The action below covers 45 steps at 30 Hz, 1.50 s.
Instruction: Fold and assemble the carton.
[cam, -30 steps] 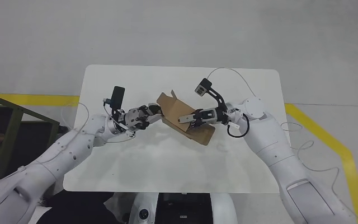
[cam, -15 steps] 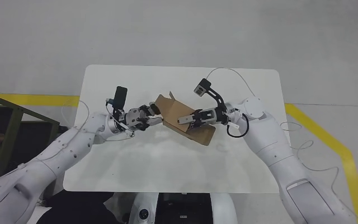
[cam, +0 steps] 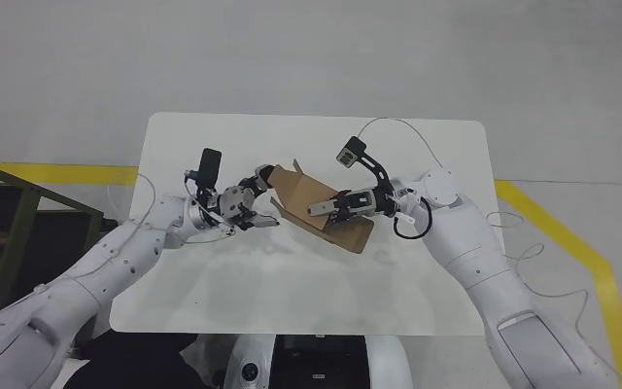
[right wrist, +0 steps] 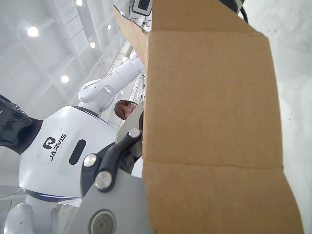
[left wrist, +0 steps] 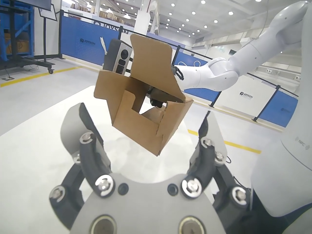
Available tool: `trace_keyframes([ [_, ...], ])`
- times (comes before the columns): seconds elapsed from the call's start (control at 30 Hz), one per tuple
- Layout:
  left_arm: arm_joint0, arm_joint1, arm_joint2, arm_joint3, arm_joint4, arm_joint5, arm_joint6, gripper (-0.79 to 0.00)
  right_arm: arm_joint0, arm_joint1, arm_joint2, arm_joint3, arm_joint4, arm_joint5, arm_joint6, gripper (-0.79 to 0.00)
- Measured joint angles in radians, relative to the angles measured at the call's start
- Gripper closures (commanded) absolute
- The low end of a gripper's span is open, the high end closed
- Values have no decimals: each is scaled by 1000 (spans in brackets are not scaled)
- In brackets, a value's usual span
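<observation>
Carton: I see the brown corrugated cardboard carton (cam: 292,185) (left wrist: 143,132) (right wrist: 209,103) half formed and held tilted over the middle of the bench, one corner lowest, its open end turned toward my left arm.
Flaps: a tall flap with rounded corners (left wrist: 151,66) stands up from the open end, and a shorter flap (left wrist: 107,86) juts out to the side.
Inside the carton: through the open end, in the left wrist view, I make out a dark part of the right gripper reaching in.
Right gripper: the right gripper (cam: 321,207) is clamped on one wall of the carton and carries it. In its own wrist view the wide cardboard panel lies right across the gripper.
Left gripper: the left gripper (cam: 267,198) (left wrist: 143,115) hangs just beside the carton's open end with its fingers spread wide apart, touching nothing.
Bench: the white rectangular bench (cam: 194,282) (left wrist: 36,147) with rounded corners lies under both arms.
Room: pale grey floor with a yellow line (cam: 58,173) around the bench. A dark green frame (cam: 19,209) stands at its left. Blue fence panels (left wrist: 80,47) and rows of round ceiling lights (left wrist: 202,1) fill the hall behind.
</observation>
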Motion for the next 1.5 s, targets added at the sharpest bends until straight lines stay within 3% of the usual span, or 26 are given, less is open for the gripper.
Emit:
trace_keyframes([
  [0.2,8,1,6,32,-37,0,0,-616,-1,1,1,-5,-4,-1,-1,0],
  [0.37,-3,0,45,54,-90,0,0,-785,4,1,-12,-18,-29,6,6,0],
  [0.77,-72,6,151,53,-158,0,-43,-785,12,0,-34,-27,-37,10,10,0],
  [1.5,-133,3,229,71,-219,0,-74,-785,19,2,-65,-48,-25,13,13,0],
])
